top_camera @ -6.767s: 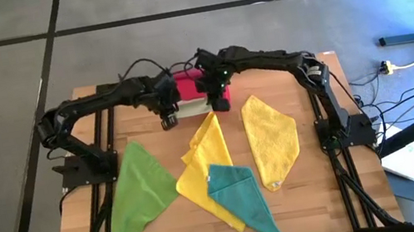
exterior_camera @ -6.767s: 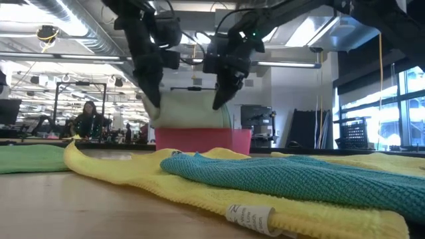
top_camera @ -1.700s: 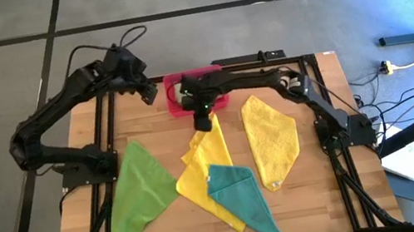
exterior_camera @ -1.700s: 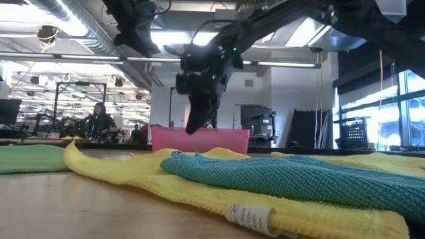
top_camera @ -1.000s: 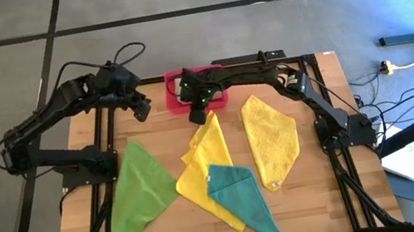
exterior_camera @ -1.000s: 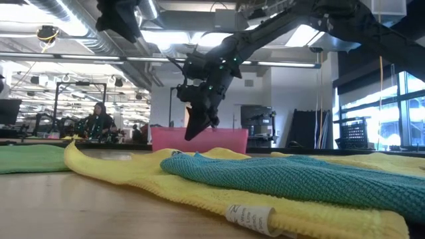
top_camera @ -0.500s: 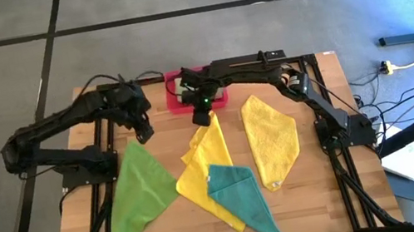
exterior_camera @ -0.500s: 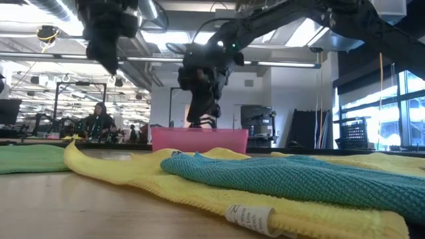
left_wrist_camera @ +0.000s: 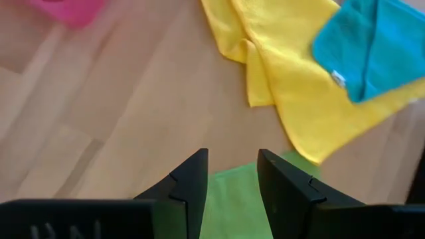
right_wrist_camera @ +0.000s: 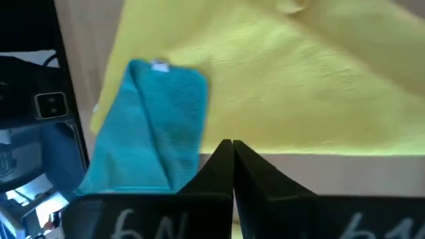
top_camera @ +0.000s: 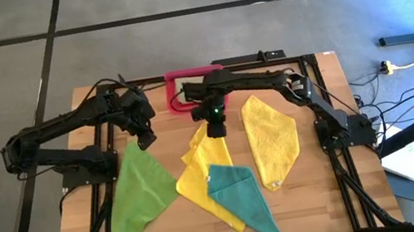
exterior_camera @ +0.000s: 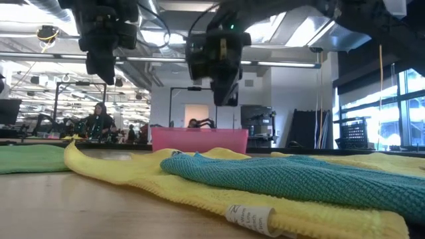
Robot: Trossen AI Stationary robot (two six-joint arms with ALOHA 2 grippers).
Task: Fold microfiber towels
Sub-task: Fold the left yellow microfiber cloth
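- Desk (top_camera: 320,190): wooden top carrying all towels and the pink tray (top_camera: 176,79) at its far edge.
- Bright green towel (top_camera: 138,197): flat on the left side.
- Yellow towels: one (top_camera: 273,145) lies apart on the right; the other (top_camera: 204,174) lies at centre, partly under the teal towel (top_camera: 242,199).
- Left gripper (top_camera: 145,138): above the green towel's far corner, jaws parted, grasping nothing.
- Right gripper (top_camera: 215,128): above the central yellow towel's far end, jaws clenched, empty.
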